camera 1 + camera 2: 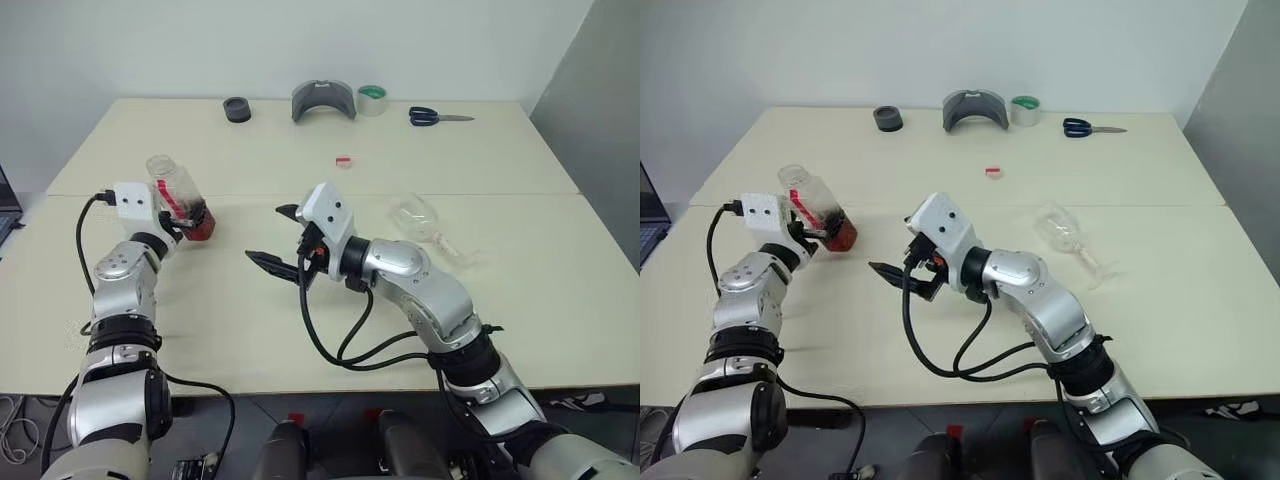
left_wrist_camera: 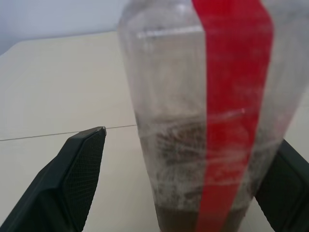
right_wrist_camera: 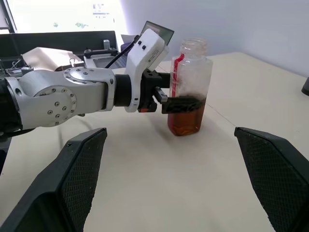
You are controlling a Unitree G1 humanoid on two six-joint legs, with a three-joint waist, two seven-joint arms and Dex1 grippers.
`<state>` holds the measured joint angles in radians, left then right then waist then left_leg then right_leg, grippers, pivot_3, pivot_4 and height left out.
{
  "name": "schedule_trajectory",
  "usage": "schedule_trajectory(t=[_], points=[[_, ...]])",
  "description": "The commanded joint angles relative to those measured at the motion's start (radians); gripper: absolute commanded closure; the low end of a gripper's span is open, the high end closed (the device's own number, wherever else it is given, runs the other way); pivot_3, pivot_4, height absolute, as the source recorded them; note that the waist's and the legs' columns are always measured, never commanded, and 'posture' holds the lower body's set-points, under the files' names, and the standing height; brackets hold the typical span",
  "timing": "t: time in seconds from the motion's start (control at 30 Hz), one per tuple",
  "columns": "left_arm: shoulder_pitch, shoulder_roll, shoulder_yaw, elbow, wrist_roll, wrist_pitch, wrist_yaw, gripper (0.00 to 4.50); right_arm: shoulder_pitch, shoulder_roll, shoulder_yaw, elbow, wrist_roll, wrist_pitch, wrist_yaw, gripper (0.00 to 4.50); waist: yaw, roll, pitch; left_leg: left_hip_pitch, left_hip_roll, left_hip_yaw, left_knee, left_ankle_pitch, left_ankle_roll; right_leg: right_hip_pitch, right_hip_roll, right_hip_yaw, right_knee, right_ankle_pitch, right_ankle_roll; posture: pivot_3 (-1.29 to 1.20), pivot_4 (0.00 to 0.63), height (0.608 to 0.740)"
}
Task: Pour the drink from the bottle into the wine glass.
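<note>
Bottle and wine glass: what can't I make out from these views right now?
- Bottle: whether the left gripper's fingers touch it; left wrist view shows a gap at one finger, the other is cut by the frame edge.
- Wine glass, lying on its side: any drink inside, too small and clear to tell.
- Small red-and-white piece: too small to identify.

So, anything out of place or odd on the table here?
Yes: the wine glass lies on its side at the table's right, empty. The bottle stands upright and uncapped, with the drink low inside, and its cap sits apart, farther back.
</note>
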<state>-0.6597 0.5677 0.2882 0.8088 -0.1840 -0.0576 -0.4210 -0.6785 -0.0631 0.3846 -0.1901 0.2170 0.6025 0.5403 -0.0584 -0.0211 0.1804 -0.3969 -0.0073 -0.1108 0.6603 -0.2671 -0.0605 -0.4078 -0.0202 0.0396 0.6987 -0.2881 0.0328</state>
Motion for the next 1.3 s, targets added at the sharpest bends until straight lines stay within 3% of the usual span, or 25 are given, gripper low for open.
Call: schedule_trajectory(t=[0.03,0.43,0.63,0.93,1.3], points=[[0.012,0.011,0.011,-0.042,0.006,-0.038,0.030,0.02,0.010,-0.007,-0.018,-0.025,-0.007,-0.016,-0.005,0.00,0.001,0.000,0.000,0.000,0.000,0.000,0.000,0.000,0.000,0.000,0.000,0.000,0.000,0.000,0.000,0.00,0.150,0.740],[0.215,-0.007,-0.011,-0.288,0.029,-0.022,0.067,0.02,0.107,-0.089,-0.062,-0.093,-0.029,0.003,-0.040,0.00,0.002,0.000,0.000,0.000,0.001,-0.001,0.000,0.000,0.000,0.000,-0.001,0.000,0.000,0.000,0.000,0.00,0.150,0.740],[0.118,0.064,-0.003,-0.183,0.043,-0.065,0.041,0.02,0.124,-0.125,-0.123,-0.147,0.000,0.060,-0.036,0.00,0.004,-0.001,0.000,-0.001,0.000,0.000,0.000,0.000,0.000,0.000,0.000,-0.001,-0.001,0.000,0.000,0.00,0.150,0.740],[0.283,-0.006,-0.007,-0.383,-0.012,-0.008,-0.012,0.02,0.144,-0.171,-0.118,-0.196,0.030,0.099,-0.007,0.00,0.002,-0.001,0.000,-0.001,0.001,0.000,-0.001,0.000,0.000,0.000,-0.001,0.001,-0.001,0.000,0.000,0.00,0.150,0.740],[0.378,-0.033,0.006,-0.550,-0.067,0.076,-0.015,0.02,0.162,-0.198,-0.108,-0.210,0.029,0.092,0.000,0.00,0.003,-0.001,0.000,0.000,0.001,0.000,-0.001,0.000,0.000,0.001,-0.001,0.000,-0.001,0.000,0.000,0.00,0.150,0.740]])
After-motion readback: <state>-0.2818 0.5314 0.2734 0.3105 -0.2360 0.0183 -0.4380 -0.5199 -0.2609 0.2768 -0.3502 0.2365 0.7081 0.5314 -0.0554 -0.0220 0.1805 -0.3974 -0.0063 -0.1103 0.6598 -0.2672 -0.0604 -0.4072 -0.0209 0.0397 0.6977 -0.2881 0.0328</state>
